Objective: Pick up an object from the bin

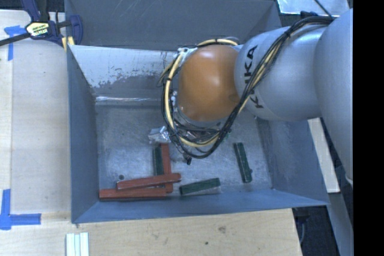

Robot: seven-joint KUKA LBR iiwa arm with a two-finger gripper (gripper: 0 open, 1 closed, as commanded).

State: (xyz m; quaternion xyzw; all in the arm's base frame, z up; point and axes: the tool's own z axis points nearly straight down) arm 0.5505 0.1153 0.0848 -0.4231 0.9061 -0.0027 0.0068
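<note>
**Item 1.** Claw (169, 142): low over the middle of the floor of the grey metal bin (84, 147), largely covered by the arm's orange domed cover (207, 84) and looped cables (198, 144). Apart, together or clamped: cannot tell. Nothing is seen held.

**Item 2.** Short dark green rectangular bar (158, 160): the nearest thing, just beside the claw on its near-wall side, slightly to the view's left. Its long axis runs from the claw toward the near wall. Judged the likeliest pick.

**Item 3.** Short red-brown rectangular bar (166, 159): close alongside item 2 and parallel to it. The end toward the claw is hidden under the cables.

**Item 4.** Two long red-brown flat sticks (141, 187): beyond items 2 and 3 from the claw, crosswise to them, one partly on the other.

**Item 5.** Dark green block (200, 187): toward the near wall and to the view's right of the claw, apart from it.

**Item 6.** Slim dark green bar (242, 162): well to the right of the claw, lying alone.

**Handling note.** Items 2 and 3 point away from the claw, so a grip across their width suits. Because they lie so close together, the claw may take both or neither.
</note>
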